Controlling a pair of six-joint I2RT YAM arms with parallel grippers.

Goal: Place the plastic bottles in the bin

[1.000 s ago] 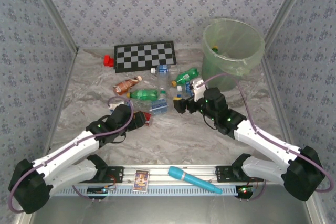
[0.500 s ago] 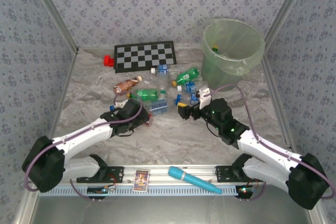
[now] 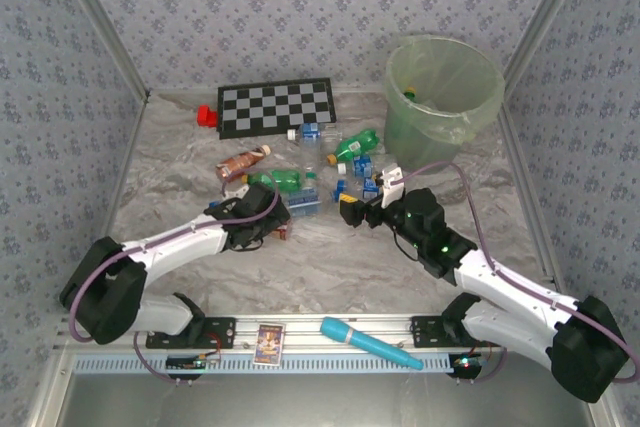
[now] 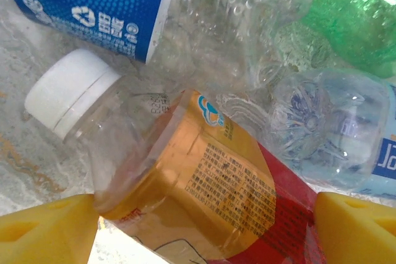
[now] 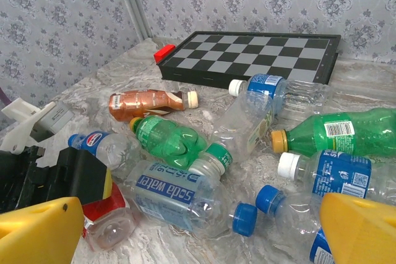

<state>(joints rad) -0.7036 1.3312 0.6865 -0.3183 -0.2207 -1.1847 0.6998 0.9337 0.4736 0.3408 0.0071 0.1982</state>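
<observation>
My left pincer [image 4: 204, 233] is wide open, with one yellow finger on each side of a clear squashed plastic bottle with an orange and red label and a white cap [image 4: 185, 177]. The bottle lies flat on the grey marble table [image 3: 330, 267]. I am not holding it yet. I think my job now is to close on it. I should squeeze slowly on the label part, because the soft plastic could pop out. A clear bottle with a blue label [image 4: 111, 4] lies right against it, so I should lift straight up and not drag that one along.

The other plastic bottles [image 3: 320, 167] lie in a heap in the middle of the table, near both pincers.

My right pincer [image 5: 198, 239] is wide open too and holds nothing. A clear bottle with a blue cap and the words Soda Water [image 5: 179, 199] lies just in front of it, so that looks like a good one to grab.

The big round pale green bin with a thin bag in it [image 3: 415, 137] stands at the far right, right beside the heap. My right arm is between my left pincer and the bin, so I should carry the bottle high and not bump it.
</observation>
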